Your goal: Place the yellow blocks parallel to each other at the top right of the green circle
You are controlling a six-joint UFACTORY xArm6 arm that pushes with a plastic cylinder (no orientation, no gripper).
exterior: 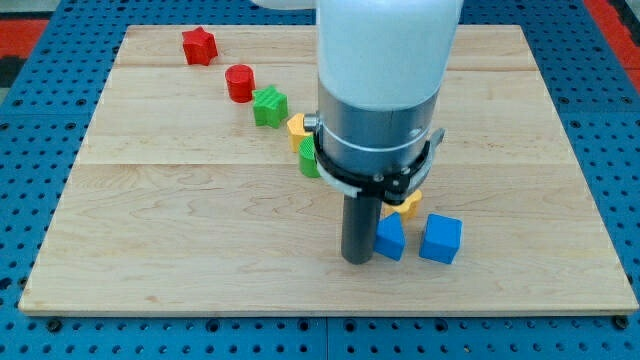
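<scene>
Fitted with no pincer: a straight dark rod only, so nothing held and no opening to report. My tip (357, 260) resting on the pale wooden board (150, 230) at lower centre, touching or just beside the left face of a blue block (391, 239). Second blue cube (441, 239) just right of the first.

Yellow blocks largely hidden by the arm's white and grey housing (385, 90). One yellow block (296, 126) showing at the housing's left edge, shape unclear. Another yellow block (408, 206) peeking out under the black collar, just above the blue pair.

Green circle (309, 161) partly covered, only its left side visible, directly below the left yellow block. Green star-shaped block (269, 106) up-left of that. Red cylinder (240, 82) and red star (199, 45) trailing toward upper left.
</scene>
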